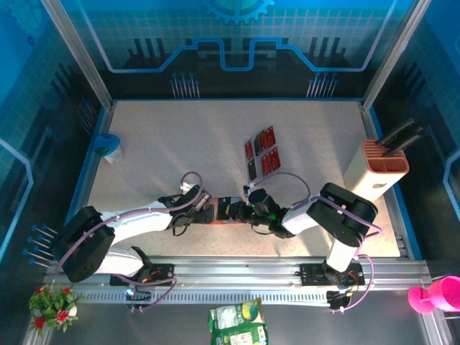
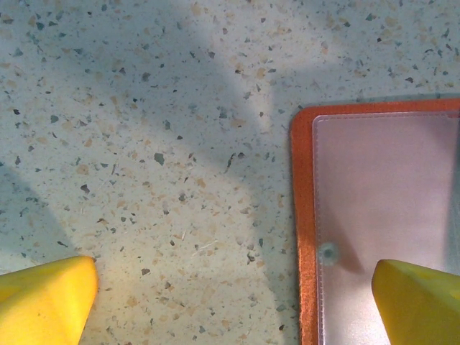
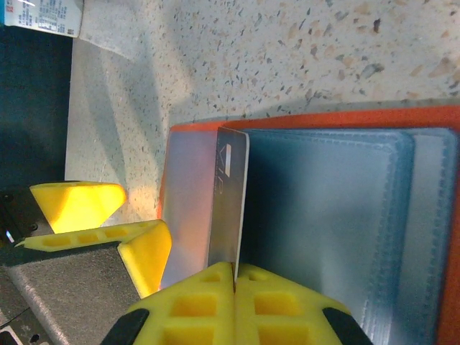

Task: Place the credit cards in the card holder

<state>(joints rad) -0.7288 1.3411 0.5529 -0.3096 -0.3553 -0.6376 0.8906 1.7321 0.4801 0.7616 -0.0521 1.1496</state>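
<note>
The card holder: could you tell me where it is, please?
In the top view, the card holder lies near the front edge of the table, between the left pincer and the right pincer, in front of the loose cards.

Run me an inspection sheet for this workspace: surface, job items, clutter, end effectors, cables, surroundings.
Surface: pale speckled table.
Job's things: card holder lies open; loose credit cards clustered beyond it; one card stands on edge at a pocket.
Clutter: tall box of black tools at right; blue-white container at left.
End effectors: left end effector open, straddling the holder's edge; right end effector shut on the card.
Cables: purple cables loop along both arms, off the cards.
Surroundings: blue panel walls; flowers, green packet, pink object beyond the near rail.
</note>
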